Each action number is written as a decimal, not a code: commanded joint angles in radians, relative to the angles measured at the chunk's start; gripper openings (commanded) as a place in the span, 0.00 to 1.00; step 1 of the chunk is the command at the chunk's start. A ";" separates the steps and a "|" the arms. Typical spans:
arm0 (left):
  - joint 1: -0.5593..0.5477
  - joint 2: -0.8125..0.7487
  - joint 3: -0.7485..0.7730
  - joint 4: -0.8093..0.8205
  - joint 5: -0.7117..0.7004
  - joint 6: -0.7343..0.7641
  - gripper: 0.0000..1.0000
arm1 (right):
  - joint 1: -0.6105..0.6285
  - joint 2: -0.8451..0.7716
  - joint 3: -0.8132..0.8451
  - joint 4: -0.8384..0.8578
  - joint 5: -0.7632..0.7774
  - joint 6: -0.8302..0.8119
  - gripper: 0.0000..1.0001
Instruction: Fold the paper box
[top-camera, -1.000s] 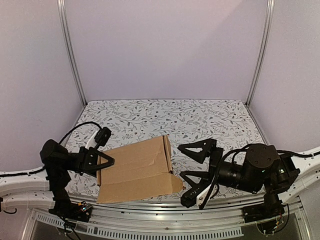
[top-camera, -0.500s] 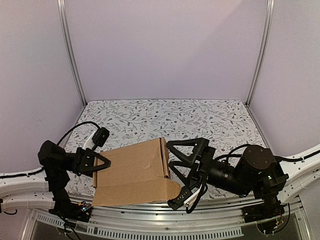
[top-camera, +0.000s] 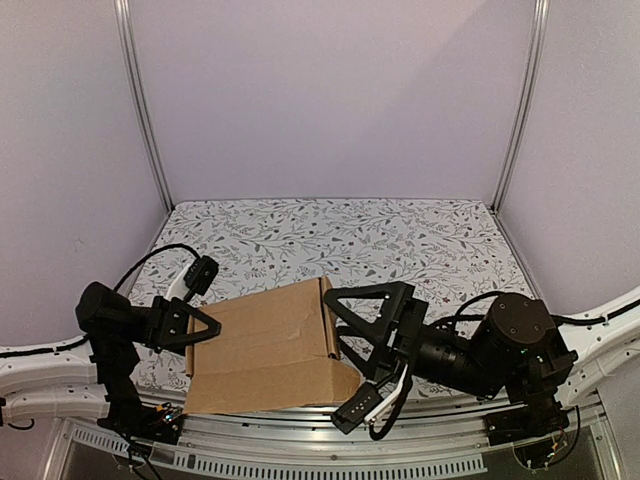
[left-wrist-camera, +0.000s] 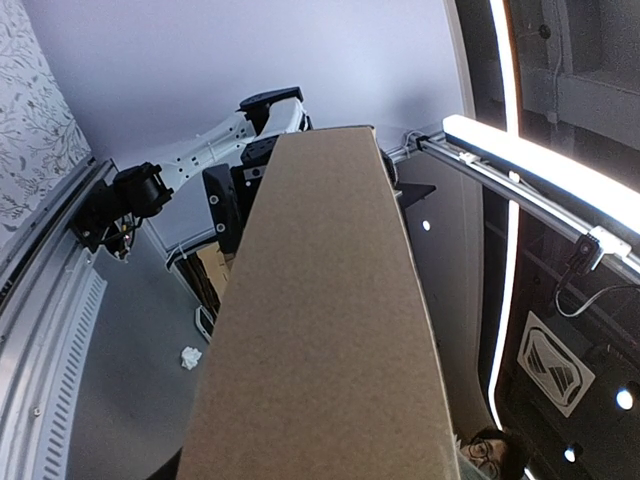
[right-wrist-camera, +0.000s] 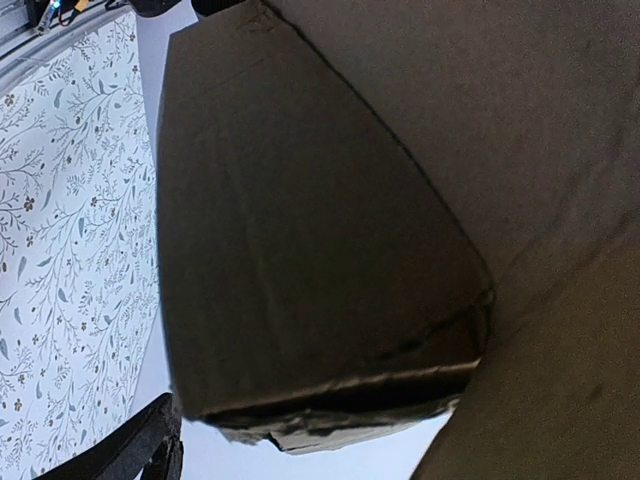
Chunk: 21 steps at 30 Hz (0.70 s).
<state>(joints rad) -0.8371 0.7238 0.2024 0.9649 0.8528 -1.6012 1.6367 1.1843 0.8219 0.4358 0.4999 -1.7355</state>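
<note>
Looking down from the top camera, finds the paper box (top-camera: 268, 345), plain brown cardboard partly folded, at the near edge of the floral-patterned table (top-camera: 400, 235), between the two arms. Takes in both arms at once only from here: left gripper (top-camera: 200, 326) at the box's left edge, right gripper (top-camera: 336, 358) at its right end. Moving to the left wrist camera, meets a long brown panel of the box running up the middle of the frame and hiding that gripper's own fingers, with a metal rail (left-wrist-camera: 50, 290) at the left and a white emblem (left-wrist-camera: 555, 365) on a dark panel at the right, too stylised to read as letters. Turning to the right wrist camera, fills almost wholly with a shadowed face of the box, a creased corner low down, a strip of the floral table at the left and one black fingertip (right-wrist-camera: 150, 445) in the bottom left corner. Judging by the top view, puts the left fingers clamped on the box's left edge, grasping it, and the right fingers spread fully wide, one toward the far side and one toward the near side of the box's right end, contact with the cardboard impossible to tell. Offers only plain brown on every visible face of the box
</note>
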 joint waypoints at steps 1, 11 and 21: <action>0.013 -0.006 -0.012 0.006 0.009 0.009 0.00 | 0.014 0.029 0.043 0.018 -0.022 -0.019 0.99; 0.013 -0.004 -0.011 0.003 0.015 0.013 0.00 | 0.014 0.088 0.061 0.017 -0.036 -0.034 0.81; 0.012 0.015 0.002 -0.002 0.027 0.026 0.00 | 0.014 0.127 0.096 -0.021 -0.082 -0.003 0.73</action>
<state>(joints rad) -0.8368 0.7292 0.2008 0.9527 0.8631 -1.5970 1.6447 1.2861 0.8795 0.4538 0.4461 -1.7668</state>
